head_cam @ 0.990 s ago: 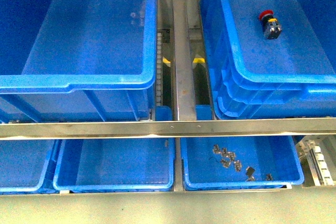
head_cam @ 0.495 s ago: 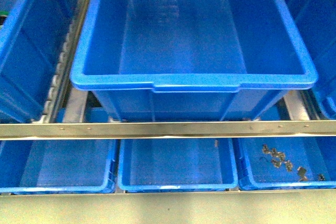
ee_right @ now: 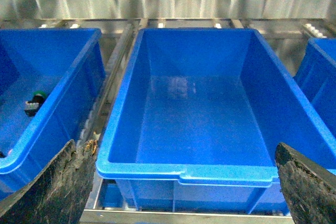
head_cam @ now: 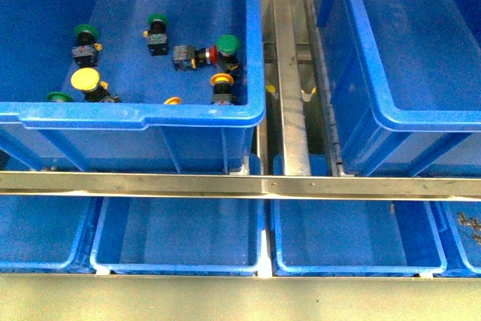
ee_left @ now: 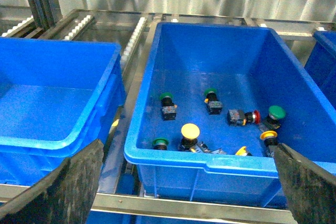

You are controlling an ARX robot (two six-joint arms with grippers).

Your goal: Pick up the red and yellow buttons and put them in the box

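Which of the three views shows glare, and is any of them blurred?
Right wrist view: a pale glare patch on the floor of the empty crate. Front view: soft overall, shine along the steel rail. Left wrist view: the yellow button is sharp; the left gripper's fingers look blurred.

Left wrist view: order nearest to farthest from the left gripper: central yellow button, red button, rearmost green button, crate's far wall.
1. Yellow button, straight ahead, closest to the front.
2-3. Red button, mid-floor and off to the side, and rearmost green button, further back but central: too close to call.
4. Crate's far wall, at the back.
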